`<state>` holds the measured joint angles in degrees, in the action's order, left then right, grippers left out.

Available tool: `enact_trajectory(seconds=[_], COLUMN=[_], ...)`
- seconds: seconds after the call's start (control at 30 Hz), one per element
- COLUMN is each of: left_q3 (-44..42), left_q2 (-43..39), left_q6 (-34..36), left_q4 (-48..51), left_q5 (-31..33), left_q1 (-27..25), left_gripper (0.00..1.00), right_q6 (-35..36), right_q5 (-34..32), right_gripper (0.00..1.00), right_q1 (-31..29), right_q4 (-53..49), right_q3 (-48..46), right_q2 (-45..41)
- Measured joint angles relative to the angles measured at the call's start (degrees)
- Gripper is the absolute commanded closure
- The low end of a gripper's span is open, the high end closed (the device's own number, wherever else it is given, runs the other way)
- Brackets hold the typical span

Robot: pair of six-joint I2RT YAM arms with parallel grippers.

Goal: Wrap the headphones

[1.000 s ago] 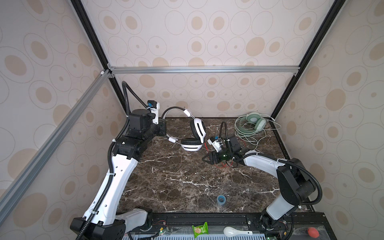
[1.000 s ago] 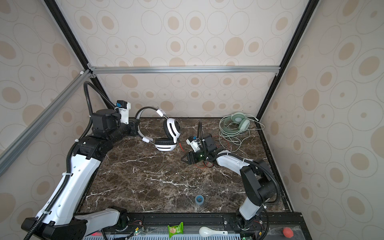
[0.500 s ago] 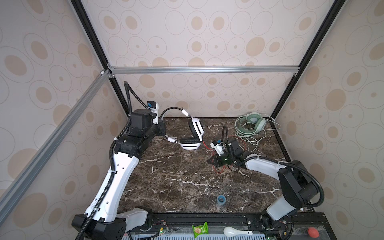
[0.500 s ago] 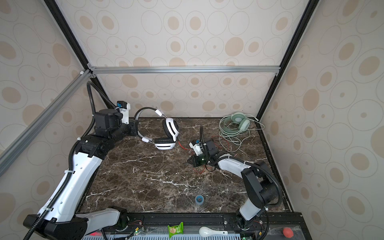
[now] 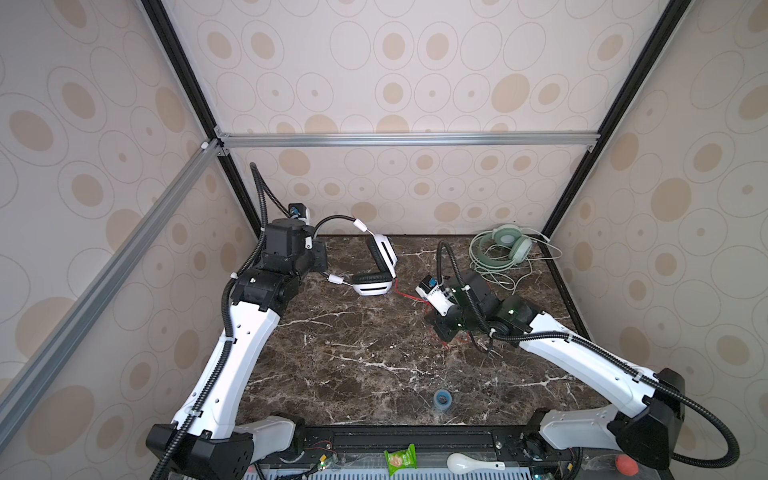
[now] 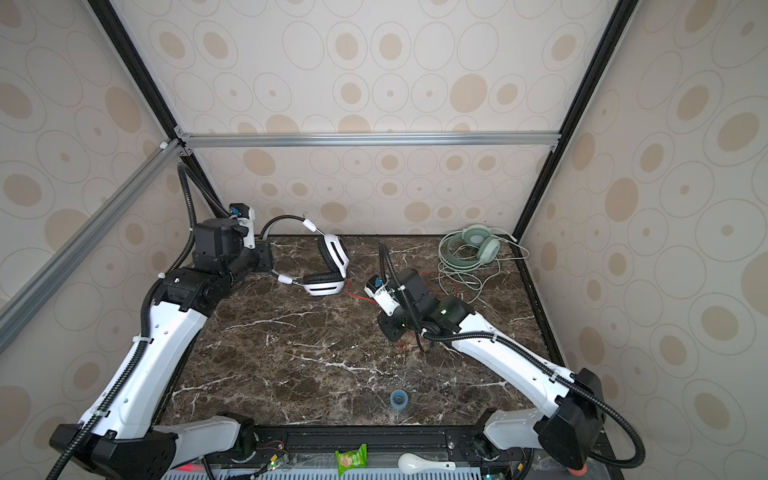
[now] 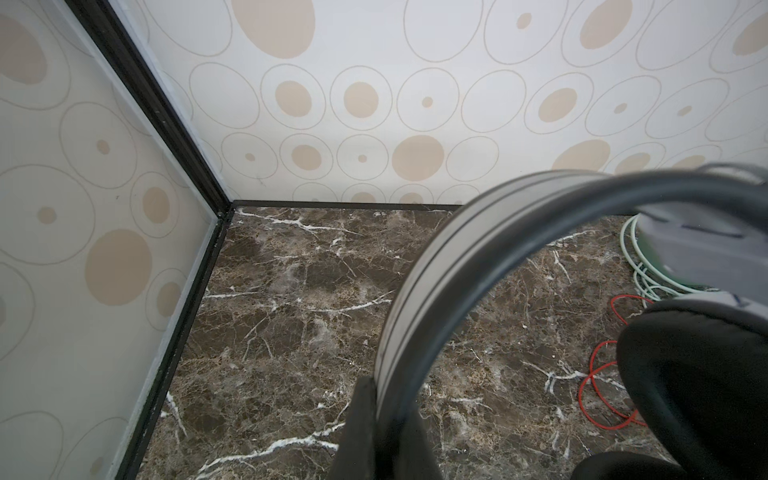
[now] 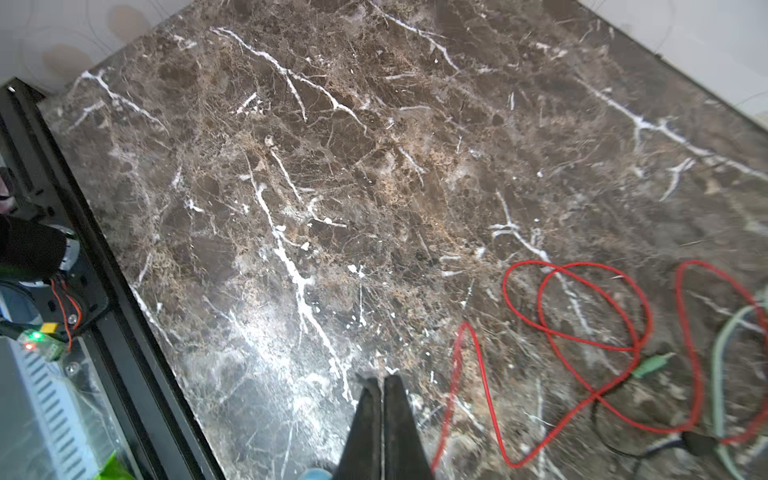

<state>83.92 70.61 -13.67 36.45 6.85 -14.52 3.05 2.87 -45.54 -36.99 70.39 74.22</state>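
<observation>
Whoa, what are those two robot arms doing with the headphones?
The job is wrapping up headphones. The left end effector is clamped on the grey headband of the white headphones, near the back of the table. The right end effector is shut well above the table, but the red cord lies beside it, not between its fingers. The mint green headphones lie in the back corner, cord in loose loops.

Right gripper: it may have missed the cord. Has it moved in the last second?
Yes. The right gripper has shifted rightward and frontward, toward the blue roll.
</observation>
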Motion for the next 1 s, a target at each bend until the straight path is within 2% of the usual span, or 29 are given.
enact_trajectory(seconds=[0.3, 0.67, 0.83, 1.0], left_q3=[-3.30, -8.68, -8.96, -9.40], left_q2=[-1.60, -2.80, -3.04, -3.67], left_q6=[0.07, 1.14, 2.34, 3.52], left_q4=[0.09, 0.50, 0.50, 0.44], left_q5=[1.07, -0.52, -2.54, -4.33], left_q1=[0.00, -0.68, -2.08, -4.02], left_gripper=[1.00, 1.00, 1.00, 1.00], right_q6=[4.52, 4.07, 3.82, 3.78], right_q5=[-10.97, -19.45, -21.57, -22.32], right_gripper=[1.00, 1.00, 1.00, 1.00], right_q1=[-7.13, -7.28, -7.28, -6.84], right_q4=[-11.15, -20.68, -23.98, -25.97], right_q3=[20.76, 39.21, 47.93, 52.11], right_q2=[9.18, 19.76, 25.31, 28.89])
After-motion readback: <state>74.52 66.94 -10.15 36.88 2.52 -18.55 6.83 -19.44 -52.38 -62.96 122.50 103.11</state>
